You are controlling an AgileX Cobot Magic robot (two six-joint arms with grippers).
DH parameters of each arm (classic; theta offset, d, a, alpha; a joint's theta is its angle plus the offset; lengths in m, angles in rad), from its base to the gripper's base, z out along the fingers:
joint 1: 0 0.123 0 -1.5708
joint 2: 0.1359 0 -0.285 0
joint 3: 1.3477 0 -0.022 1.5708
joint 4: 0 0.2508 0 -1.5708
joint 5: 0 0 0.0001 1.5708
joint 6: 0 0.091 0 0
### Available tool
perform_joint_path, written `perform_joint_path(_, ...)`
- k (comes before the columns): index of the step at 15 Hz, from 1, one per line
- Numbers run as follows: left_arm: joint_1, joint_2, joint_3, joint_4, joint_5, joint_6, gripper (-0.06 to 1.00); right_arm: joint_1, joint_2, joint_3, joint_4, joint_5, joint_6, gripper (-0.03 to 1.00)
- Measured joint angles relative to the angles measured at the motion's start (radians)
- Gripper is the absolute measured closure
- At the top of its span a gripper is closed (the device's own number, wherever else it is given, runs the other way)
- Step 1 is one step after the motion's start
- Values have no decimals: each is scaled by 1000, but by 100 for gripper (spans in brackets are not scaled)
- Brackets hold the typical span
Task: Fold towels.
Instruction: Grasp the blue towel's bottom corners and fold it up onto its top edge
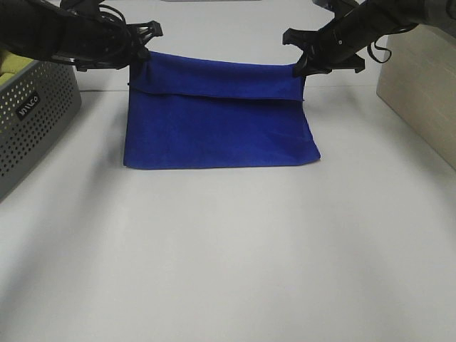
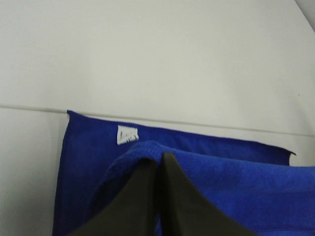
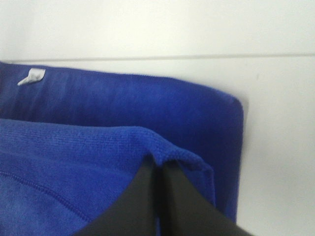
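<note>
The royal-blue towel (image 1: 217,114) lies on the white table, its near edge lifted and folded over the far part. My left gripper (image 1: 142,58) is shut on that edge's left corner. My right gripper (image 1: 302,65) is shut on its right corner. In the left wrist view the closed fingers (image 2: 170,196) pinch the blue fabric (image 2: 236,187), and a small white tag (image 2: 127,135) shows on the layer beneath. In the right wrist view the closed fingers (image 3: 147,196) pinch the hem corner (image 3: 177,155); the tag (image 3: 31,77) shows too.
A grey perforated basket (image 1: 32,117) stands at the left edge with a yellow-green cloth (image 1: 14,64) in it. A light wooden box (image 1: 420,92) stands at the right. A seam in the table (image 1: 214,89) runs behind the towel.
</note>
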Motion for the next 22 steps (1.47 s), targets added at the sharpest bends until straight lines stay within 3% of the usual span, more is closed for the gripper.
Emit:
perform_joint_path(5, 0, 167, -168, 0, 0, 20, 93, 0, 69, -8, -9, -149, -22, 96)
perform_joint_path(6, 0, 190, -182, 0, 0, 21, 91, 0, 79, -8, -9, -163, -22, 89)
perform_joint_path(8, 0, 198, -185, 0, 0, 21, 72, 0, 87, -8, -8, -181, -22, 56)
perform_joint_path(9, 0, 198, -191, 0, -5, 21, 55, 0, 87, -8, -8, -182, -22, 39)
perform_joint_path(11, 0, 197, -194, 5, -28, 22, 27, 0, 81, -9, -20, -168, -22, 23)
perform_joint_path(12, 0, 195, -194, 13, -28, 25, 23, 0, 75, -9, -29, -152, -22, 22)
perform_joint_path(13, 5, 178, -194, 104, 7, 26, 18, 0, 34, -10, -79, -62, -23, 20)
perform_joint_path(15, 21, 146, -194, 191, 129, 8, 18, 0, -2, -12, -136, 68, -22, 20)
perform_joint_path(19, 87, 137, -196, 355, 455, -246, 20, -3, -13, -13, -160, 293, 61, 20)
perform_joint_path(22, 101, 137, -192, 520, 594, -451, 22, -31, -13, -8, -152, 419, 92, 20)
